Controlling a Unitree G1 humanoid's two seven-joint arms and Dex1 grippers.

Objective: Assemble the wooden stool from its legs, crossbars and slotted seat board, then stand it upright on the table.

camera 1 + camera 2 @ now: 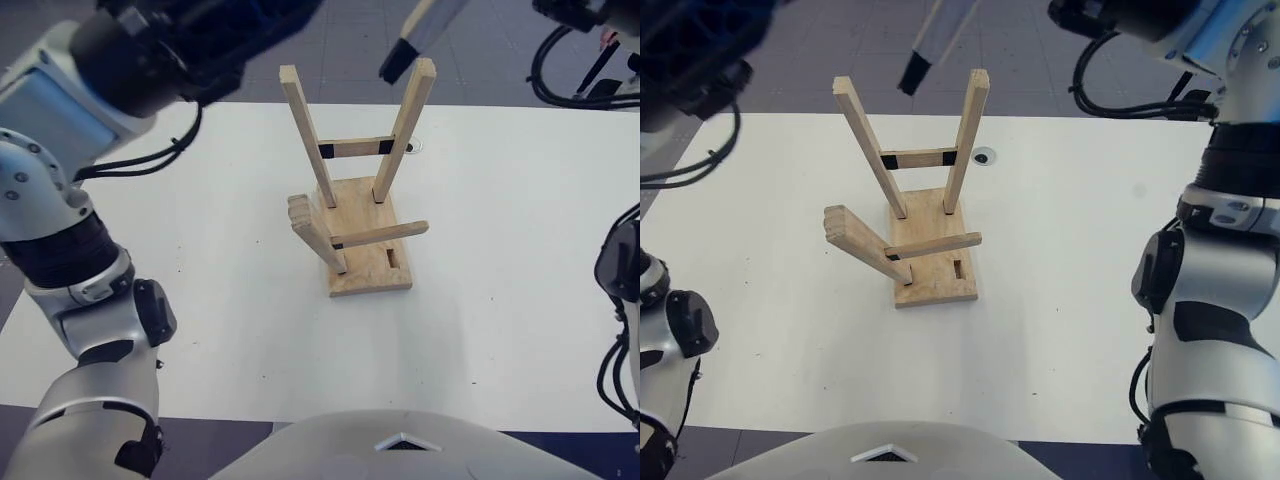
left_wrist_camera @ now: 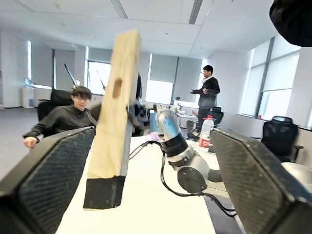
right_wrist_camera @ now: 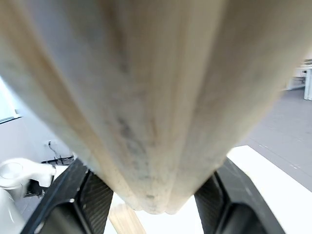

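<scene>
Indoors, above the white table [image 1: 520,300], the right end effector [image 3: 153,202] grips a loose leg [image 1: 408,45]; the left end effector [image 2: 156,190] gapes.

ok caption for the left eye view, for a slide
Half-built stool upside down on the white table, three legs fitted, the fourth leg held above it.

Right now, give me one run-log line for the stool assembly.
right gripper: shut on loose leg, aloft | left gripper: open | seat board: flat on table | far legs: upright | near leg: tilted | one slot: empty
</scene>
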